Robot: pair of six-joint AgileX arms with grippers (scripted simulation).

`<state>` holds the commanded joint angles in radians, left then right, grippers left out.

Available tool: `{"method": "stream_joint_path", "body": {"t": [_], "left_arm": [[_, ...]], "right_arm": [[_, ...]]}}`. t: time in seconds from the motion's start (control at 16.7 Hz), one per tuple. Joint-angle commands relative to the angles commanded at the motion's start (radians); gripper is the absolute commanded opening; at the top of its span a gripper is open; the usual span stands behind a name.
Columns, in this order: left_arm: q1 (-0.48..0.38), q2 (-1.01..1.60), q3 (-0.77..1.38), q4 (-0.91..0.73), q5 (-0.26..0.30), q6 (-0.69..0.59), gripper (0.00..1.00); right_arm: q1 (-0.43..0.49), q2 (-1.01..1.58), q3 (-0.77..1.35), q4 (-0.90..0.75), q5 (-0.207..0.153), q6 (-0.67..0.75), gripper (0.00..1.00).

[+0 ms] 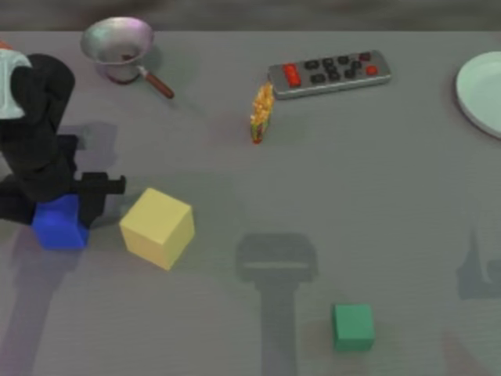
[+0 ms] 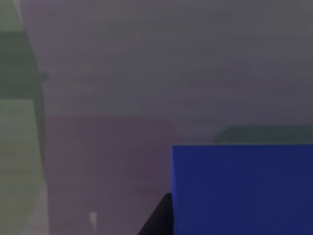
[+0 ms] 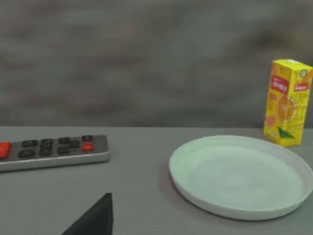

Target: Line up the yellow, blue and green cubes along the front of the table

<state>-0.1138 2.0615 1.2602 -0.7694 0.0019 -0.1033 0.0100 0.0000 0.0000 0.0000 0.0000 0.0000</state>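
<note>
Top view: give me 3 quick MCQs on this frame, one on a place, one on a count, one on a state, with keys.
1. Which cube lies nearest the table's front edge?
A. yellow cube
B. blue cube
C. green cube

2. How many cubes are on the table?
A. two
B. three
C. four

3. What is the left gripper doing?
A. parked away from every cube
B. down at the blue cube on the table's left side
C. carrying the green cube high over the plate

Key:
1. C: the green cube sits lowest in the top view, below the yellow cube and the blue cube.
2. B: one yellow, one blue, one green.
3. B: the left gripper is right at the blue cube, which fills the lower right corner of the left wrist view; the right arm is out of the top view.
</note>
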Motion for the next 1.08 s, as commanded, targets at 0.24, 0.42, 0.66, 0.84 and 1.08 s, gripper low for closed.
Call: {"method": "stream_joint_path", "body": {"t": [0.24,0.42,0.66,0.84,1.08], "left_arm": [[0.000,0.000,0.000,0.000,0.000,0.000,0.00],[0.002,-0.028,0.021,-0.027,-0.002,0.002,0.00],[0.012,-0.078,0.097,-0.163,-0.003,-0.001,0.00],[0.019,-0.119,0.149,-0.252,-0.003,-0.002,0.00],[0.014,-0.123,0.155,-0.261,-0.004,0.000,0.00]], "right_arm": [[0.000,0.000,0.000,0.000,0.000,0.000,1.00],[0.000,0.000,0.000,0.000,0.000,0.000,1.00],[0.000,0.000,0.000,0.000,0.000,0.000,1.00],[0.000,0.000,0.000,0.000,0.000,0.000,1.00],[0.000,0.000,0.000,0.000,0.000,0.000,1.00]]}}
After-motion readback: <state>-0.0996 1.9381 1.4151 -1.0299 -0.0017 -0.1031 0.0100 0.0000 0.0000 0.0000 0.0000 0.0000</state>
